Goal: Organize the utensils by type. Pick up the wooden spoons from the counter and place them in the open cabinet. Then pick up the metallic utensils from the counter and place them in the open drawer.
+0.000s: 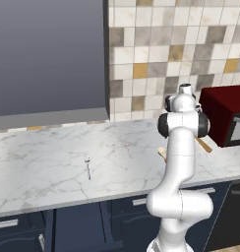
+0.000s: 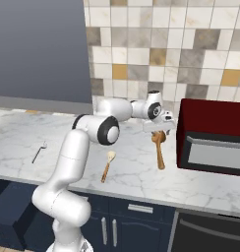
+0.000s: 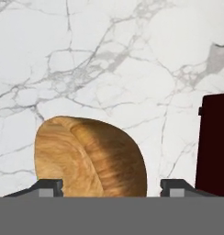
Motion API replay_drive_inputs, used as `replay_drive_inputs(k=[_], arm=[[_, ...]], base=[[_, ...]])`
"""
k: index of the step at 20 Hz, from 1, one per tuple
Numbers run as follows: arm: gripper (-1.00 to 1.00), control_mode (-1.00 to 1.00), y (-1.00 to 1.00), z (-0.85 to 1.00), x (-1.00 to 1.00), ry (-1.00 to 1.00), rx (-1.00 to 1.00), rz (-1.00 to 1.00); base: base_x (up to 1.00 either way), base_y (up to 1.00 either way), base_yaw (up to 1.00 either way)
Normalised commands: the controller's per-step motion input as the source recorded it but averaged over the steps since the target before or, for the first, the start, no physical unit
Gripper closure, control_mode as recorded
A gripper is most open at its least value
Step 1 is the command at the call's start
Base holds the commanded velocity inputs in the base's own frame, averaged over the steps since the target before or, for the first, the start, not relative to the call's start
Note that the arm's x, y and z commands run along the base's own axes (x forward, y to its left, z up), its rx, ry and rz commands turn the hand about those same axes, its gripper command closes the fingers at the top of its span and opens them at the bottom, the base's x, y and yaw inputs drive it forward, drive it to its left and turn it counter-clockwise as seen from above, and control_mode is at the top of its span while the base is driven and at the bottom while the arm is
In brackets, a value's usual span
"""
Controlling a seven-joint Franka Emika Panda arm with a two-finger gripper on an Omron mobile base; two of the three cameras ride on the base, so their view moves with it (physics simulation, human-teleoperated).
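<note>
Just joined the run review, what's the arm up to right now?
The gripper is down over the bowl end of a large wooden spoon on the counter, beside the dark red microwave. In the hand view the spoon's bowl sits between the fingertips; no grip shows yet. A smaller wooden spoon and a thin metal utensil lie on the marble.

White arm is bent at the elbow and reached forward. Gripper (image 2: 159, 132) is pointed straight down, fingers (image 3: 49, 187) spread wide apart, nothing clamped.

no readable text, labels, brands or numbers anywhere
</note>
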Motion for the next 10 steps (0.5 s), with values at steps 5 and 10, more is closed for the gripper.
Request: replay_drive_inputs(k=[5, 10], arm=[[1.00, -1.00, 0.00, -0.12, -0.05, 0.00, 0.00, 0.00], [1.00, -1.00, 0.07, -0.04, -0.17, 0.00, 0.01, 0.00]], base=[[0.00, 0.00, 0.00], [0.00, 0.00, 0.00]])
